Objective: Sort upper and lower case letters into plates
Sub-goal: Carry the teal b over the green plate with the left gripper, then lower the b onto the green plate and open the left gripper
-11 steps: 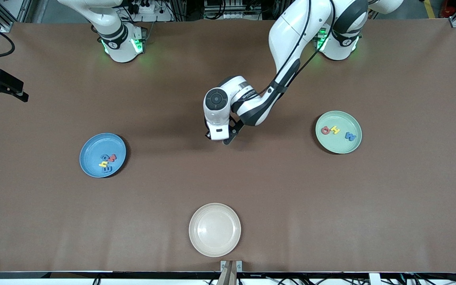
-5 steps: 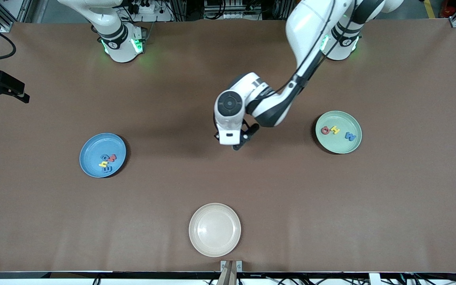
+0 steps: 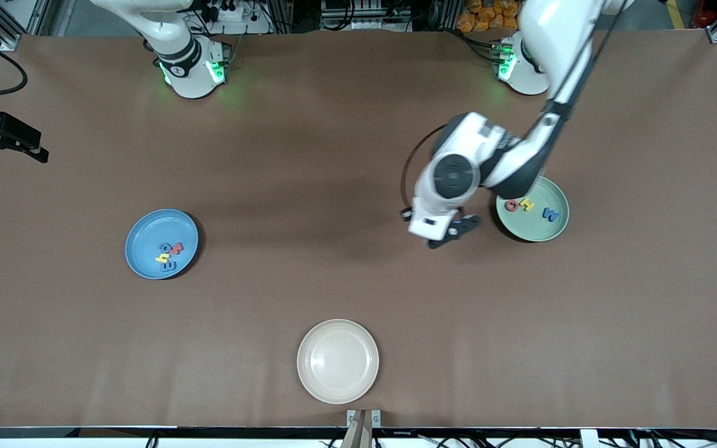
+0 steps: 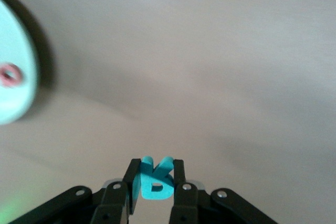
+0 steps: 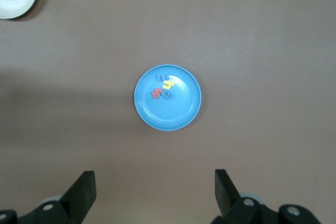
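Both arms (image 3: 508, 162) are glossy white with dark grey joints — green lights glow at their bases (image 3: 193, 71) — and black cables trail along them.

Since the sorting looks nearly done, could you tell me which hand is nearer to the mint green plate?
The left hand, shut on the teal letter, is beside the mint green plate. The right hand waits open, high above the blue plate.

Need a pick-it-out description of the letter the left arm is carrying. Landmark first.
Start at the mint green plate toward the left arm's end of the table; the left gripper hangs over bare table just beside it. Pinched between its fingers is a teal letter. It is the only letter not lying in a plate; the rest sit in the mint plate or the blue plate.
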